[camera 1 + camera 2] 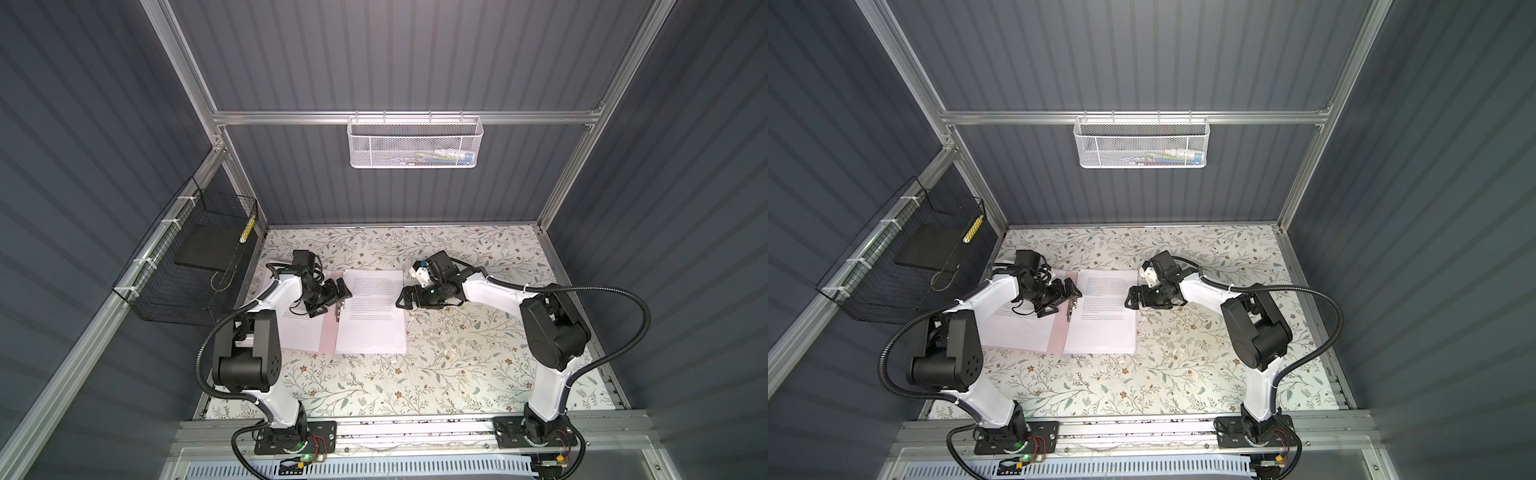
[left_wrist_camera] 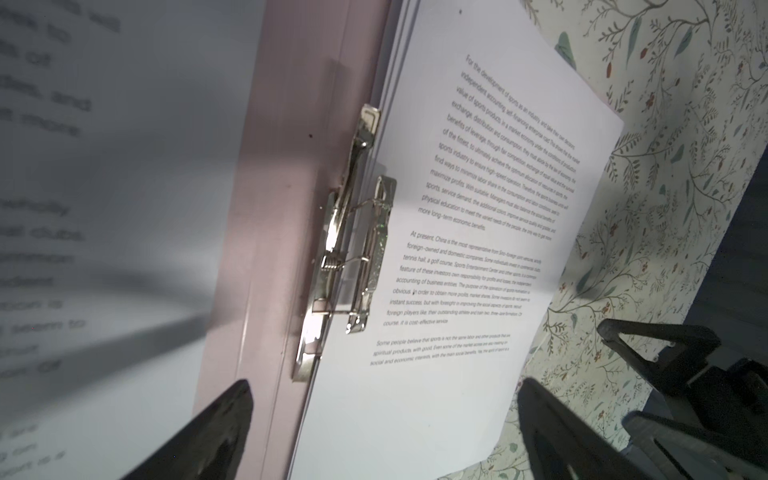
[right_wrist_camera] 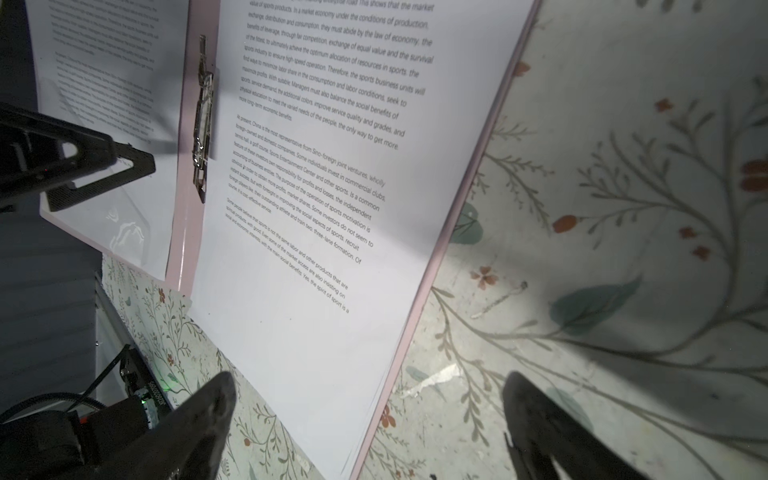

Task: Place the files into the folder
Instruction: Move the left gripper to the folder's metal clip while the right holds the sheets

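The pale pink folder (image 1: 328,337) (image 1: 1056,337) lies open on the table, its metal clip (image 2: 353,249) (image 3: 203,116) along the spine. A stack of white printed files (image 1: 372,318) (image 1: 1100,322) (image 2: 457,208) (image 3: 311,232) rests on its right half, with one edge under the clip. Another printed sheet (image 1: 301,332) (image 2: 124,232) covers the left half. My left gripper (image 1: 332,301) (image 2: 384,415) hovers open over the spine beside the clip, holding nothing. At the stack's right edge my right gripper (image 1: 401,297) (image 3: 372,399) is open and empty.
A black wire basket (image 1: 166,291) hangs on the left wall with a flat black slab (image 1: 208,249) inside. A white mesh basket (image 1: 413,141) hangs on the back rail. The floral table cover (image 1: 457,353) stretches to the right and front of the folder.
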{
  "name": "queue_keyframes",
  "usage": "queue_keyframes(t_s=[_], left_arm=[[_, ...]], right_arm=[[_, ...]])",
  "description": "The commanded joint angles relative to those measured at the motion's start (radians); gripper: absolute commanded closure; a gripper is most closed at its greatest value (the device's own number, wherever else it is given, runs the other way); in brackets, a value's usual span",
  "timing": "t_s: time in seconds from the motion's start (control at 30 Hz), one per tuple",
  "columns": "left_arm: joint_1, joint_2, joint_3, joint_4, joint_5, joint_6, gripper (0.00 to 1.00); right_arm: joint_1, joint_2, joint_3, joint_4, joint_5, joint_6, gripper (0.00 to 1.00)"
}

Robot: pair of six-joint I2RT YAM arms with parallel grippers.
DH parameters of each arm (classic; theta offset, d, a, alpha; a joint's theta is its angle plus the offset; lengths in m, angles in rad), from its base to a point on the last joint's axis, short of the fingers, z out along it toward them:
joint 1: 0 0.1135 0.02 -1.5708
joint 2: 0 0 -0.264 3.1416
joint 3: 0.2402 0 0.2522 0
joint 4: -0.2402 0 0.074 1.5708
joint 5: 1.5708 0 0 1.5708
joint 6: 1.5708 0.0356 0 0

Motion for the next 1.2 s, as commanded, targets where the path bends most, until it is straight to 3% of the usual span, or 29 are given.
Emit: queue_keyframes(t_s=[0.0,0.47,0.83,1.17], left_arm=[[-0.019,0.023,-0.007,0.019,0.022,0.004,0.0],[-0.034,0.096,-0.011,0.069,0.033,0.018,0.0],[-0.144,0.08,-0.074,0.166,0.098,-0.07,0.0],[-0.318,0.113,-0.034,0.258,0.087,-0.187,0.0]], right_arm=[[-0.021,-0.02,-0.033,0.033,-0.02,0.043,0.01],[-0.052,-0.072,-0.123,0.106,-0.095,0.068,0.01],[-0.161,-0.084,-0.198,0.132,-0.078,0.144,0.01],[-0.218,-0.258,-0.287,0.094,0.129,0.171,0.01]])
